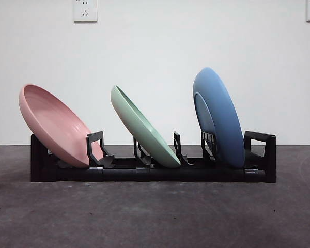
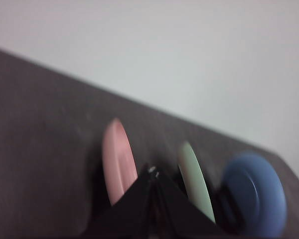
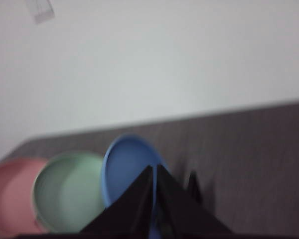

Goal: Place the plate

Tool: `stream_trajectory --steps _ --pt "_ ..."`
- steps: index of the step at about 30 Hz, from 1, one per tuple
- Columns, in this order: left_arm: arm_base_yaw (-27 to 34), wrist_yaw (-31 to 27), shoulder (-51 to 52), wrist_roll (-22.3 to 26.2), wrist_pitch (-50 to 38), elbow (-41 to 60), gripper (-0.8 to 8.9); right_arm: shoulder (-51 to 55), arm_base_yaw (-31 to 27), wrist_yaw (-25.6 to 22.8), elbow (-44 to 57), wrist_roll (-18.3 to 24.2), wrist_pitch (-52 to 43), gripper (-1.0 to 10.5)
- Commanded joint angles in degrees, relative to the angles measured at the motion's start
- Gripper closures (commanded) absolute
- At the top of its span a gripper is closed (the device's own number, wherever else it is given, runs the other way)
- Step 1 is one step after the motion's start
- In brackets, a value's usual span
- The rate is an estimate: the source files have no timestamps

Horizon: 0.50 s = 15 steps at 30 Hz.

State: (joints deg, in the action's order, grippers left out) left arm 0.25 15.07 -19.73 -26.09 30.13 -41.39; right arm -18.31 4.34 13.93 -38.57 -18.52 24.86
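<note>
Tabletop: dark grey, matte; carries the whole set against a white wall.

Rack: black, long, low, with upright dividers; holds three plates on edge, well apart from one another.

Blue plate: in the end slot by the tall bracket, nearly upright, foot ring showing. We take this as the plate most likely just placed, since the right gripper sits nearest it.

Pink plate: opposite end slot, leaning steeply outward past the rack's end.

Green plate: middle slot, leaning the same way as the pink one.

Right gripper: jaws pressed together, holding nothing; raised in front of the rack, tips in line with the blue plate's rim.

Left gripper: jaws likewise closed and empty; raised, aimed between the pink and green plates.

Step in hand, as we judge it: every slot looks filled, so what remains is clearing away. We would lift both arms straight up and back, keeping the tips off the rims, because the leaning pink plate could tip out with a nudge.
</note>
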Motion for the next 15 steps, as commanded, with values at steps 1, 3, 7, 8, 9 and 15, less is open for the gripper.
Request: stream_trajectory --steps 1,3,7,8,9,15 --pt "0.04 3.23 -5.51 1.38 7.10 -5.66 8.02 -6.08 0.02 2.14 -6.88 -0.81 9.97 9.4" --pt "0.04 4.37 -9.03 1.38 12.52 -8.92 8.02 -10.38 0.04 4.37 -11.21 -0.72 16.28 9.4" --pt "-0.07 4.98 -16.24 3.08 24.30 -15.28 8.02 -18.12 0.07 8.79 -18.36 0.92 26.21 9.4" --pt "-0.11 4.96 -18.08 4.33 27.12 -16.76 8.03 -19.85 0.13 9.44 -19.82 1.73 28.13 9.4" --pt "-0.13 4.96 -19.54 5.44 29.09 -17.90 8.03 -21.18 0.22 9.77 -20.98 2.54 29.48 9.4" --pt "-0.37 5.22 -24.87 8.92 31.63 -21.11 6.29 -27.23 1.99 10.12 -23.89 8.57 30.91 8.0"
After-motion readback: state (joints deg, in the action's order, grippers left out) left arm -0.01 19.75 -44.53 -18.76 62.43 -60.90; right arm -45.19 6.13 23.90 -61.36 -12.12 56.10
